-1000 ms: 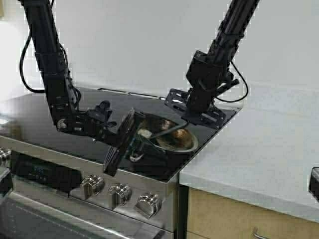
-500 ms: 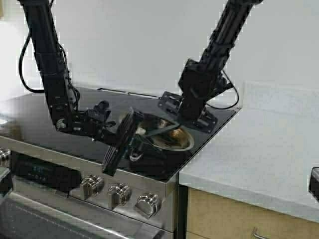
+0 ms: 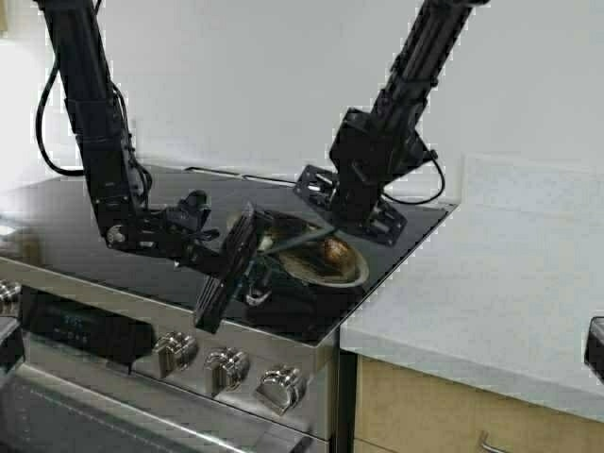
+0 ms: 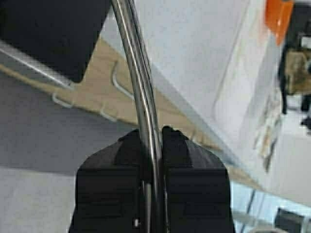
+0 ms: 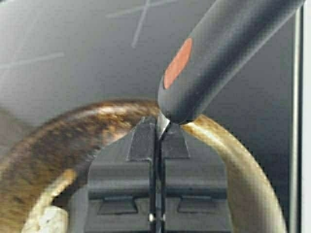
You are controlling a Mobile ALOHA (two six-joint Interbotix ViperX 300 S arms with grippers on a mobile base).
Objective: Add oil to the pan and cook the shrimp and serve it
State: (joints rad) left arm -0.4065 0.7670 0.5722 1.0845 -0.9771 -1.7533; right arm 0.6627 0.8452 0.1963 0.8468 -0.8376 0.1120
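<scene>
Gripping the pan [image 3: 316, 257] handle, the left end effector [image 3: 247, 260] tilts it; shrimp [image 5: 46, 219] lies inside, below the right end effector [image 5: 157, 127] clamping a spatula [image 5: 218, 48].

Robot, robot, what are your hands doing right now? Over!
Left gripper shut on pan handle at stovetop. Right gripper shut on dark utensil over the pan. Shrimp in pan. Nothing blocking.
</scene>
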